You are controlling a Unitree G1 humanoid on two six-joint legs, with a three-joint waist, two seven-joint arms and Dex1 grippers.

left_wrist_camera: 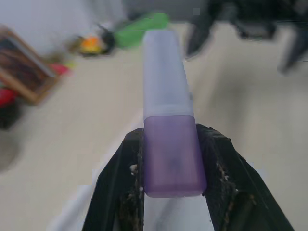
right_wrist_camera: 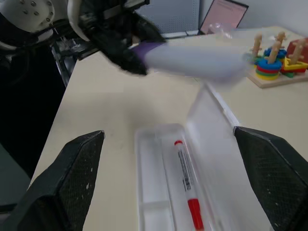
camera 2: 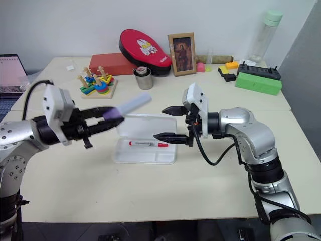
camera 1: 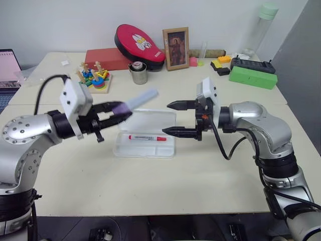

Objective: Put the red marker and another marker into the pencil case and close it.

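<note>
I note both arms are clad in rounded silver-grey metal shells with black joints. My left arm's shell (camera 1: 22,131) carries a ring of small screws. Each wrist bears a white boxy camera housing (camera 1: 75,103). Black cables loop off both arms. Both tools (camera 1: 181,118) have black tapered fingers.

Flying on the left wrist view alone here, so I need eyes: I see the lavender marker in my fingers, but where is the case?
Observer: The pencil case lies open on the table, below and just right of the left gripper.
Operator: Anything in it?
Observer: The red marker already lies in the tray.
Operator: Is the other arm in my way?
Observer: The right gripper hangs open beside the case's right end, jaws pointing toward the lavender marker.
</note>
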